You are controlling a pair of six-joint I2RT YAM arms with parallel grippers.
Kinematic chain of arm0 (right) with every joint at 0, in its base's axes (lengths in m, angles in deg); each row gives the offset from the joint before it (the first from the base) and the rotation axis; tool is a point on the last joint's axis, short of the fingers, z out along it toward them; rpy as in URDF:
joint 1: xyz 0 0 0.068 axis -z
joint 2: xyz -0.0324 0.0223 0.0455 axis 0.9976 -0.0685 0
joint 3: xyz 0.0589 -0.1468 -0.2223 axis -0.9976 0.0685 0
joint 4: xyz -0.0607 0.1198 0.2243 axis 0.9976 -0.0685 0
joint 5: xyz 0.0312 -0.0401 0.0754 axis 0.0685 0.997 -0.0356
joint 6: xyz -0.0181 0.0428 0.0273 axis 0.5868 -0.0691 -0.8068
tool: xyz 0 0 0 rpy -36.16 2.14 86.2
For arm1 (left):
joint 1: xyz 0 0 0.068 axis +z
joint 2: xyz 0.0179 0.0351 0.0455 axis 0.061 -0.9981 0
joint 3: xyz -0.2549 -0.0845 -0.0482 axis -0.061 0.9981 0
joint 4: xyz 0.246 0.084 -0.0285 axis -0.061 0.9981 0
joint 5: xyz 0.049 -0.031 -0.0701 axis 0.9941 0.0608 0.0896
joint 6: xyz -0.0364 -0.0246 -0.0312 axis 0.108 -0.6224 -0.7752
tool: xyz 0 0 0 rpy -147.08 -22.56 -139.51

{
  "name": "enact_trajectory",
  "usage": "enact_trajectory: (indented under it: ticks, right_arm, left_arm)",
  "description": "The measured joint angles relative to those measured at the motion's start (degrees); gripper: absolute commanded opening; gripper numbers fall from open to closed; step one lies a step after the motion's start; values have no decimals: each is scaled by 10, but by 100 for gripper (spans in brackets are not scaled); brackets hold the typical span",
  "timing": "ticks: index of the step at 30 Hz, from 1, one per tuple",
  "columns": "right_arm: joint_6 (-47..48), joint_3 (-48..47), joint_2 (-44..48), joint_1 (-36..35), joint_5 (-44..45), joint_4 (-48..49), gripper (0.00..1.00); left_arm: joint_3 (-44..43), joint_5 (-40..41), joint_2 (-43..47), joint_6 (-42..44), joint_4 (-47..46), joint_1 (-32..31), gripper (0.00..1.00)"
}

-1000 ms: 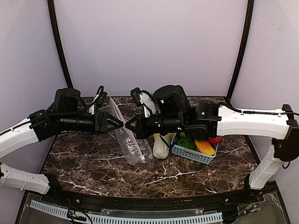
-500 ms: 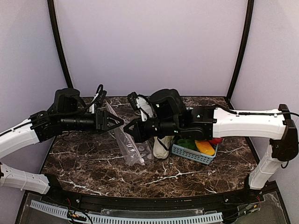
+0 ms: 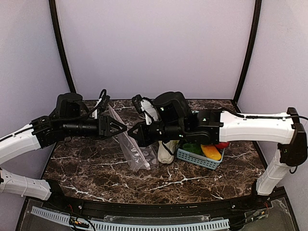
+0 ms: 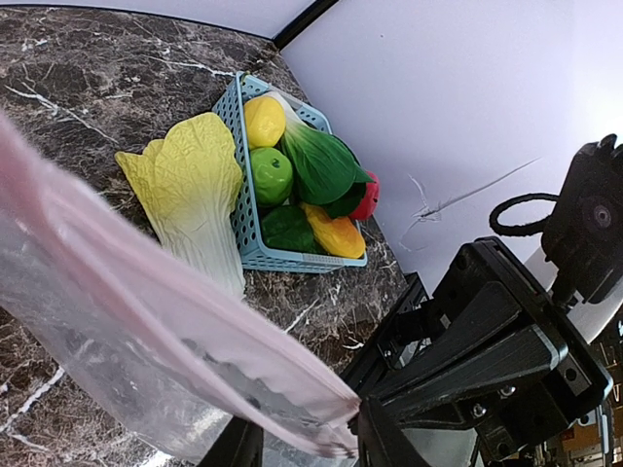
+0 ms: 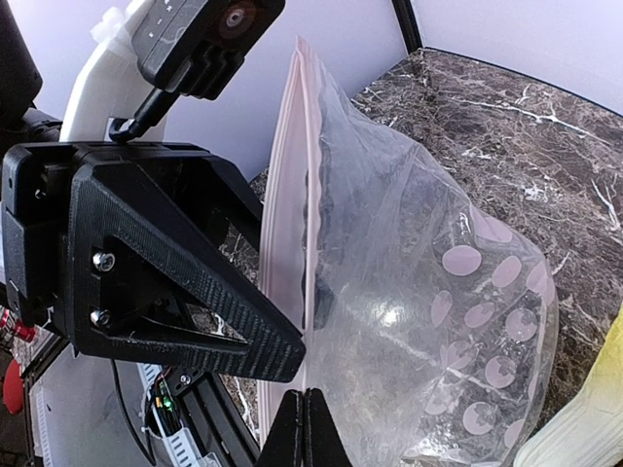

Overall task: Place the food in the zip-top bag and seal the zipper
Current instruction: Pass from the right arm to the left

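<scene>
The clear dotted zip-top bag [image 3: 132, 151] hangs upright between my grippers, its bottom on the table; it also shows in the left wrist view [image 4: 117, 321] and the right wrist view [image 5: 419, 292]. My right gripper [image 3: 131, 132] [image 5: 305, 428] is shut on its pinkish zipper [image 5: 282, 224] edge. My left gripper [image 3: 122, 129] [image 4: 307, 443] is open, its fingers either side of the zipper [image 4: 146, 282]. The napa cabbage [image 4: 190, 195] [image 3: 166, 151] lies beside the basket. The lemon [image 4: 264, 120], green apple [image 4: 272, 173], pepper [image 4: 336, 235] and red fruit [image 4: 367, 197] lie in the basket.
A light-blue slotted basket [image 3: 199, 160] [image 4: 248, 229] stands right of the bag and also holds a green leafy vegetable [image 4: 316, 161]. The dark marble table [image 3: 96, 178] is bordered by black corner posts and pale walls at the back.
My right arm has moved left, closer to the left gripper, and the bag has shifted slightly left with it. The left arm has hardly moved.
</scene>
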Motion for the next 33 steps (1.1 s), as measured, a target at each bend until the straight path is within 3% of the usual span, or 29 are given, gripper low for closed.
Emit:
enact_trajectory:
  ticks: [7, 21, 26, 33]
  right_arm:
    - [-5, 0, 0, 0, 10, 0, 0]
    - [-14, 0, 0, 0, 41, -7, 0]
    - [-26, -4, 1, 0, 85, -40, 0]
    - [-63, -8, 10, 1, 169, -94, 0]
  left_arm:
    - [4, 4, 2, -2, 1, 0, 28]
    - [12, 16, 5, -9, 5, 0, 1]
    - [7, 23, 6, 3, 24, 0, 1]
    - [-116, 63, -26, 71, 127, 0, 1]
